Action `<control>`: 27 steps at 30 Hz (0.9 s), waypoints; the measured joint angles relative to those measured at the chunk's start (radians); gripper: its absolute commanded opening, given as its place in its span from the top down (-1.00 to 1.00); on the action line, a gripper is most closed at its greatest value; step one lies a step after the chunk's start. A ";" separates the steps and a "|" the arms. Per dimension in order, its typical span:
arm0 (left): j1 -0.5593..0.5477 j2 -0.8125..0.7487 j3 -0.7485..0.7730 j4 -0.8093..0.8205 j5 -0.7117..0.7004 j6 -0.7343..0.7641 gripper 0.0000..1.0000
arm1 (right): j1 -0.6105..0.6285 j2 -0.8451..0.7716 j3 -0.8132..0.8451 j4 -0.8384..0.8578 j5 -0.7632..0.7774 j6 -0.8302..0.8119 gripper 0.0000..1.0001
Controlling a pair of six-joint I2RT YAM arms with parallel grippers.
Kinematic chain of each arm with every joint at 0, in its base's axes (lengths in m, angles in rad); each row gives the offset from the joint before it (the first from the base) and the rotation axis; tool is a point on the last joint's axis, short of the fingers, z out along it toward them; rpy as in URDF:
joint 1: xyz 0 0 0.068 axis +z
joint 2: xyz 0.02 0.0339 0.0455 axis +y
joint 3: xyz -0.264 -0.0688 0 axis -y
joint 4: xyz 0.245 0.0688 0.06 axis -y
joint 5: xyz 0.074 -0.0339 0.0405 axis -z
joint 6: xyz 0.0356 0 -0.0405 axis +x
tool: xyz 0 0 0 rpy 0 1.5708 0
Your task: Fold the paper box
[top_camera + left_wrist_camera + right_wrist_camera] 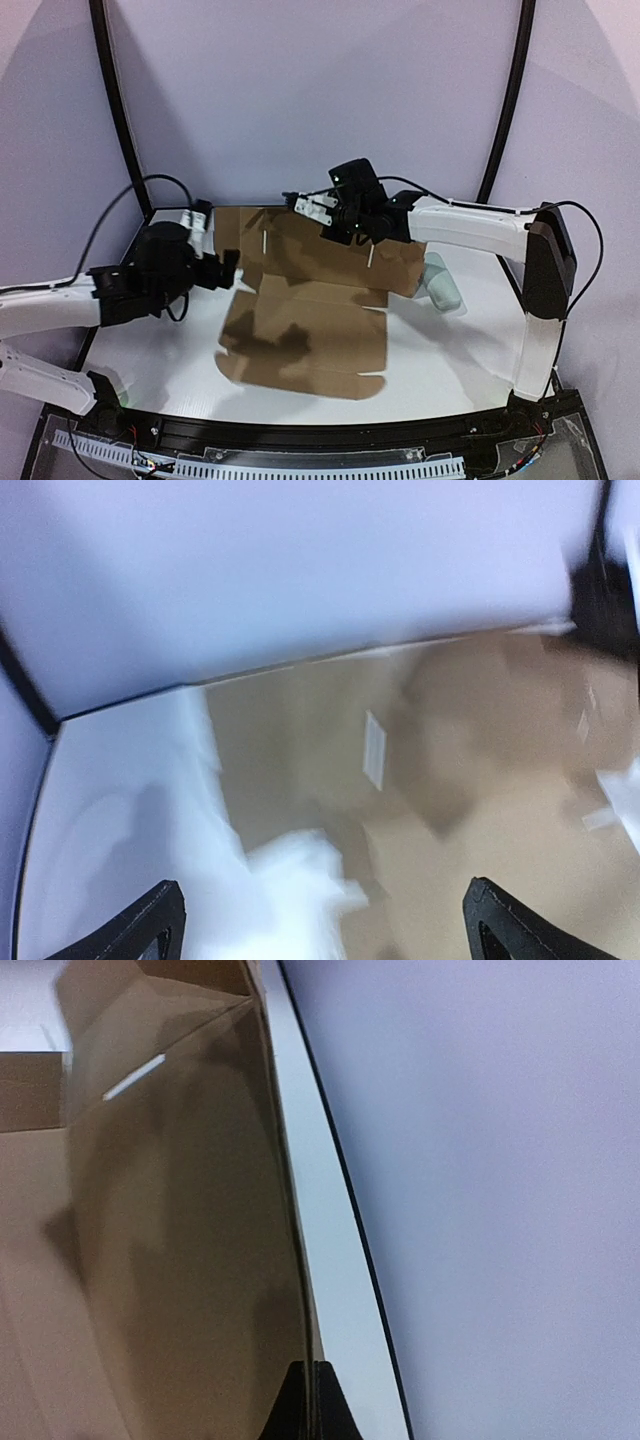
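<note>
The paper box (310, 330) is brown cardboard lying unfolded mid-table, its far panel raised. My right gripper (322, 215) is shut on the top edge of that raised panel. In the right wrist view the fingers (310, 1405) pinch the thin edge of the cardboard (170, 1260), with a small slit further up the panel. My left gripper (230, 268) hangs at the box's left side, open and holding nothing. Its two black fingertips (150, 925) stand far apart at the bottom of the blurred left wrist view, above cardboard (480, 780) and white table.
A small pale grey-green case (440, 283) lies on the white table (150, 370) just right of the box, under the right arm. Black frame tubes (112, 100) and pale curtain walls close in the back and sides. A cable loops by the left arm.
</note>
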State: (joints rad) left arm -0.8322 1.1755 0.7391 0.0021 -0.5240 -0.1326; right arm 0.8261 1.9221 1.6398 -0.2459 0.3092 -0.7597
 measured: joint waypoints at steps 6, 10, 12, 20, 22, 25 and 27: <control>0.198 -0.148 -0.021 -0.029 -0.047 -0.168 -0.97 | 0.000 0.000 -0.102 0.122 0.009 -0.115 1.00; 0.362 -0.144 -0.027 -0.078 -0.030 -0.298 -0.97 | 0.009 -0.002 -0.209 0.303 0.021 -0.184 1.00; 0.415 -0.117 -0.025 -0.104 -0.012 -0.356 -0.97 | 0.015 -0.002 -0.262 0.389 0.034 -0.220 1.00; 0.497 0.051 0.003 -0.140 0.089 -0.454 -0.97 | 0.051 -0.016 -0.387 0.624 0.082 -0.337 1.00; 0.507 0.084 0.021 -0.134 0.125 -0.459 -0.97 | 0.057 -0.021 -0.394 0.663 0.088 -0.362 1.00; 0.550 0.139 0.064 -0.101 0.192 -0.459 -0.98 | 0.062 -0.045 -0.399 0.682 0.086 -0.379 1.00; 0.595 0.201 0.108 -0.069 0.243 -0.451 -0.97 | 0.064 -0.086 -0.414 0.684 0.069 -0.375 1.00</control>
State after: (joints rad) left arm -0.2375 1.3766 0.8467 -0.0669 -0.2813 -0.5838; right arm 0.8898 1.8359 1.2263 0.4385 0.3782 -1.1351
